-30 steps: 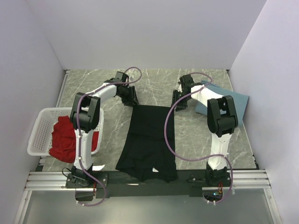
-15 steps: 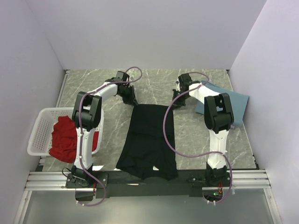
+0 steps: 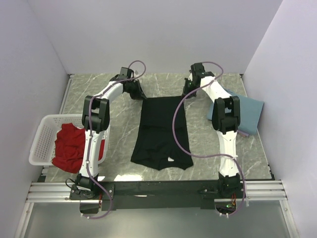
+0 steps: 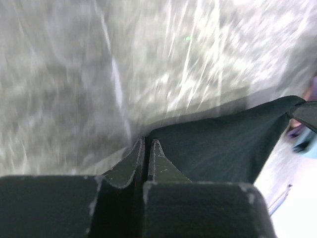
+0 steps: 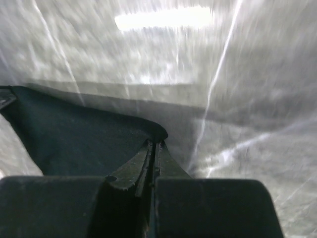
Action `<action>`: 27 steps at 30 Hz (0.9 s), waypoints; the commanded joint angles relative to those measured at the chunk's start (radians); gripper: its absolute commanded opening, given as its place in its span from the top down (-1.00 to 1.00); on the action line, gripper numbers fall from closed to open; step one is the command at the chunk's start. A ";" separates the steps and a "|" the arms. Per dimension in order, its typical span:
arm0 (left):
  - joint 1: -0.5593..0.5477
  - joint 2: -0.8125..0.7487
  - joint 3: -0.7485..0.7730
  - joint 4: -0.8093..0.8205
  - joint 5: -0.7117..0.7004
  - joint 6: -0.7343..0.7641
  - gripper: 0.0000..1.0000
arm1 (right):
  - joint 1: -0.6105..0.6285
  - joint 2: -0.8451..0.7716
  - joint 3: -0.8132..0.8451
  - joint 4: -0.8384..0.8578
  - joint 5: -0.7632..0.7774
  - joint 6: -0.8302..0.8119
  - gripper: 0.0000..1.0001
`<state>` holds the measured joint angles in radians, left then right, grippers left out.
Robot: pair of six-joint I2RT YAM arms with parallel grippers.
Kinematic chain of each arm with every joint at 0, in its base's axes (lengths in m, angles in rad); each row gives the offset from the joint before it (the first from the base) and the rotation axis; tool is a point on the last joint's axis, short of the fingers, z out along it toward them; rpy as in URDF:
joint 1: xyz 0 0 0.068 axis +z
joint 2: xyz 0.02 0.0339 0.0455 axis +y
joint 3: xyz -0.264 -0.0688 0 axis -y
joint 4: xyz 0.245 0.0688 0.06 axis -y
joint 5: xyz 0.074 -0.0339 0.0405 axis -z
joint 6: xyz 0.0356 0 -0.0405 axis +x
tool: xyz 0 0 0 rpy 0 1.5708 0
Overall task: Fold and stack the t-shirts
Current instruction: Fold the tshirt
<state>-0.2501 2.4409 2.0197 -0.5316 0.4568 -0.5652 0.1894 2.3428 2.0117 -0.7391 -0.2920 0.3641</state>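
The black t-shirt (image 3: 162,131) lies stretched lengthwise on the marble table, its small white mark (image 3: 171,159) near the front edge. My left gripper (image 3: 139,95) is shut on the shirt's far left corner, seen as black cloth (image 4: 218,144) in the left wrist view. My right gripper (image 3: 186,94) is shut on the far right corner, with the cloth (image 5: 84,144) pinched between the jaws. The red t-shirt (image 3: 69,147) sits bunched in the basket. The dusty-blue t-shirt (image 3: 248,113) lies folded at the right.
The white latticed basket (image 3: 43,136) stands at the table's left edge. White walls enclose the table on three sides. A purple cable hangs from the right arm across the black shirt.
Both grippers have pulled the black shirt's far edge away towards the back wall. The shirt's near hem has slid up off the table's front edge.
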 commanded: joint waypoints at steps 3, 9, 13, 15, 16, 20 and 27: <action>0.028 0.038 0.105 0.128 0.107 -0.117 0.99 | -0.036 0.050 0.176 -0.037 -0.002 0.036 1.00; 0.046 0.020 0.114 0.323 0.190 -0.206 0.99 | -0.059 0.047 0.254 0.007 -0.053 0.053 1.00; 0.045 -0.005 0.123 0.412 0.213 -0.245 0.99 | -0.073 0.039 0.308 0.047 -0.085 0.070 1.00; 0.046 -0.028 0.125 0.447 0.217 -0.257 0.99 | -0.077 0.023 0.315 0.066 -0.096 0.084 1.00; 0.045 -0.036 0.126 0.455 0.218 -0.259 0.99 | -0.082 0.015 0.315 0.076 -0.110 0.090 1.00; 0.046 -0.077 0.126 0.467 0.220 -0.256 0.99 | -0.084 -0.028 0.311 0.125 -0.143 0.107 1.00; 0.046 -0.219 0.037 0.502 0.220 -0.240 0.99 | -0.084 -0.144 0.211 0.185 -0.161 0.099 1.00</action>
<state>-0.2058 2.3787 2.0708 -0.1268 0.6449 -0.8074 0.1066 2.3428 2.2452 -0.6407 -0.4183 0.4576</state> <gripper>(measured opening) 0.033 0.021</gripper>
